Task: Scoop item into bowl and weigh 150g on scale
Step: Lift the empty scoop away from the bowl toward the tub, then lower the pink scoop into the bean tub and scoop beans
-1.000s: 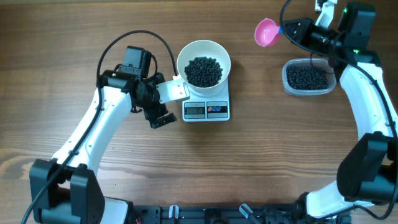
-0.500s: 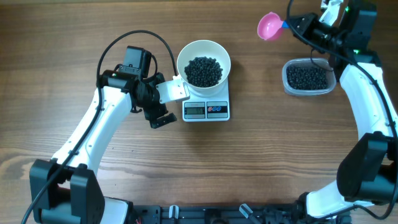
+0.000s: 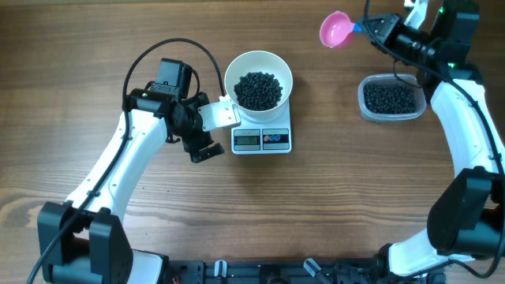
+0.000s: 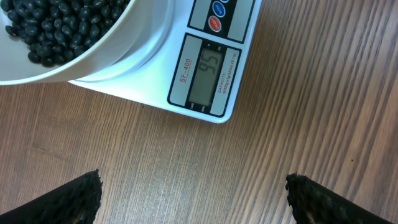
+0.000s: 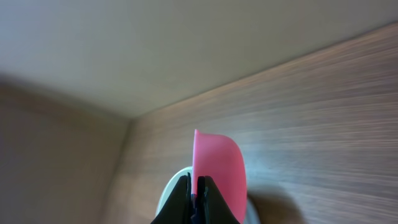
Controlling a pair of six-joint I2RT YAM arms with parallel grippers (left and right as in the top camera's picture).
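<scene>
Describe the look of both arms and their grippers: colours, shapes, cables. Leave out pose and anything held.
The left arm and right arm match: smooth, rounded white links joined by black joint housings. A thin black cable loops above the left arm, and another cable curves past the right wrist. The left gripper and right gripper both have matte black fingers.

scale left side: left gripper just beside, blocked | above bowl: open | gap from bowl to tub: bare table, passable | far edge: pink scoop aloft

The pink scoop slightly farther back
</scene>
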